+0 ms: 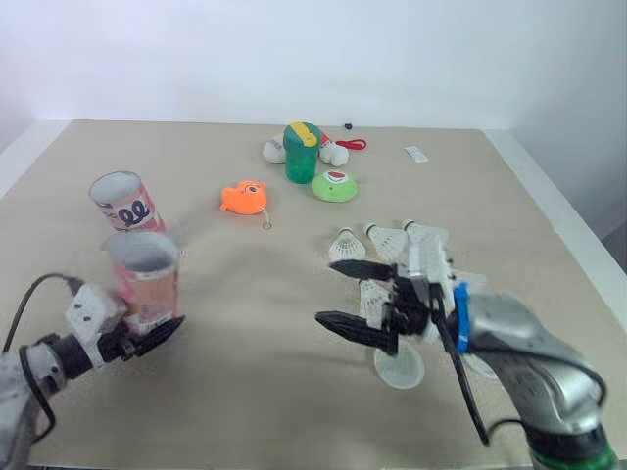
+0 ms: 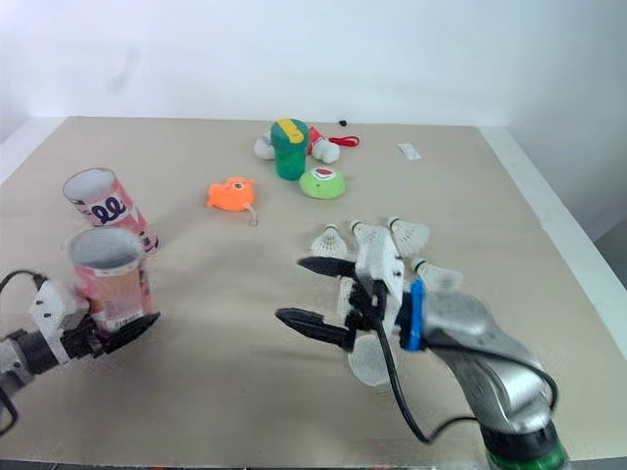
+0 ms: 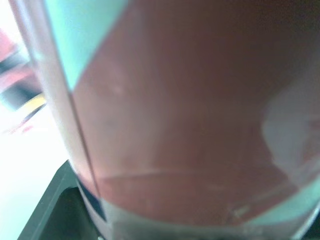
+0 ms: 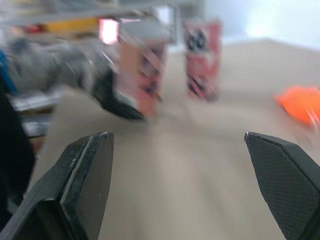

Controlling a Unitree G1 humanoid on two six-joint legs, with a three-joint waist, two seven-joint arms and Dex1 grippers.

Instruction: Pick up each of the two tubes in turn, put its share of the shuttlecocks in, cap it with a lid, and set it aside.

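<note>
Your left gripper (image 1: 149, 336) is at the lower left of the left eye view, and it is closed on the lower part of a pink tube (image 1: 147, 279). The tube is upright with its open mouth up. In the left wrist view the wall of this tube (image 3: 190, 125) is pressed close in front of the camera. Whether its bottom touches the table (image 1: 245, 392) I cannot tell.

The second tube (image 1: 122, 201) stands on the table just behind the first one, higher in the frame. It is also open at the top, and it seems to lean a little.

Your right gripper (image 1: 326, 292) is at the lower right of centre, open wide and holding nothing; its two black fingers (image 4: 85, 180) point toward the left side of the frame. The right wrist view looks between them at both tubes across the bare table.

The shuttlecocks (image 1: 387, 240) lie in a loose group right behind the right gripper. Some of them are partly hidden by it, so you cannot count them exactly. A white round lid (image 1: 399, 370) lies flat just below the gripper, toward the bottom edge.

In the upper middle, well apart from the tubes, there are other things: an orange toy (image 1: 243, 197), a green cup (image 1: 302, 152) and a green dome (image 1: 334, 185).
</note>
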